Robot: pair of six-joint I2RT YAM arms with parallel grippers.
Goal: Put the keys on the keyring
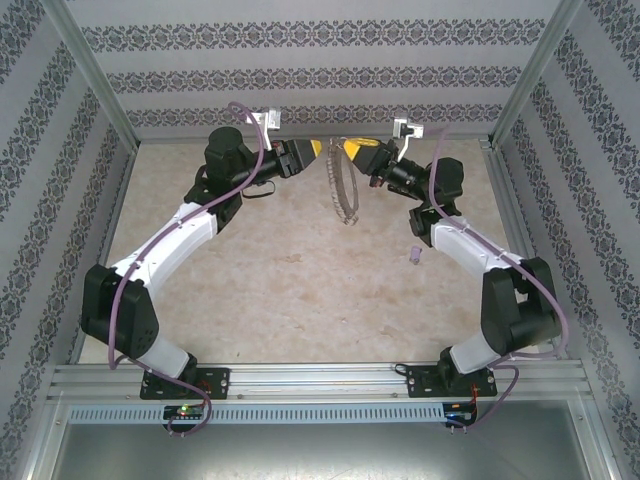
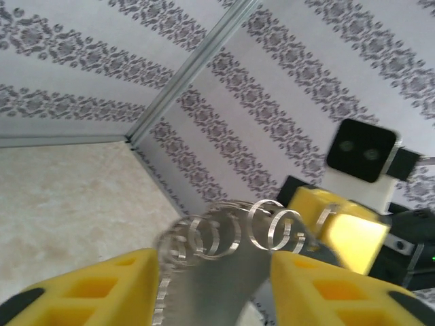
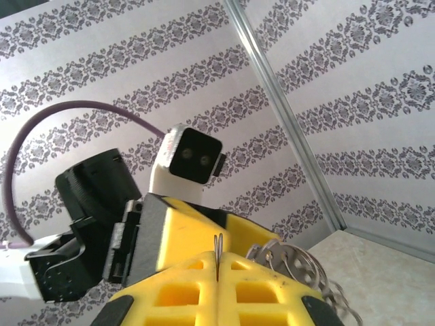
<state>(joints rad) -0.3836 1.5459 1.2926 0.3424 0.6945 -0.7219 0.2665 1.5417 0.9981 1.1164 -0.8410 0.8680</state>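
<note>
Pinching the thin wire of the keyring [image 1: 344, 192] between yellow fingers pressed tightly together, the right gripper [image 3: 217, 288] sits at the bottom centre of the right wrist view. A short stub of wire pokes up out of the seam. Just right of those fingers, a bunch of small silvery loops [image 3: 291, 261] hangs off the wire.

In the overhead view the ring dangles in the air at upper centre, edge-on like a chain, between the two sets of yellow tips. The left gripper [image 2: 214, 278] faces it from the left with its fingers spread apart. The silvery fringe sits in that gap at the bottom centre of the left wrist view. That part is blurred, so I cannot tell whether either pad touches the metal.

Further out, a small pale-purple tag [image 1: 414, 256] lies alone on the beige table [image 1: 270, 290]. It is right of centre, beside the right arm and well apart from the ring.

Several things could go wrong from here, in my judgement:
- The hold is on a very thin wire, so a nudge from the left fingers could twist the ring in the pinch or pull it free and drop it.
- The loops hang loosely, so closing the left fingers may catch several at once or push them along the wire.
- The two sets of tips are near each other and could collide.
- The tag looks not yet threaded. It is small and lies flat, so a pick-up could easily miss.
</note>
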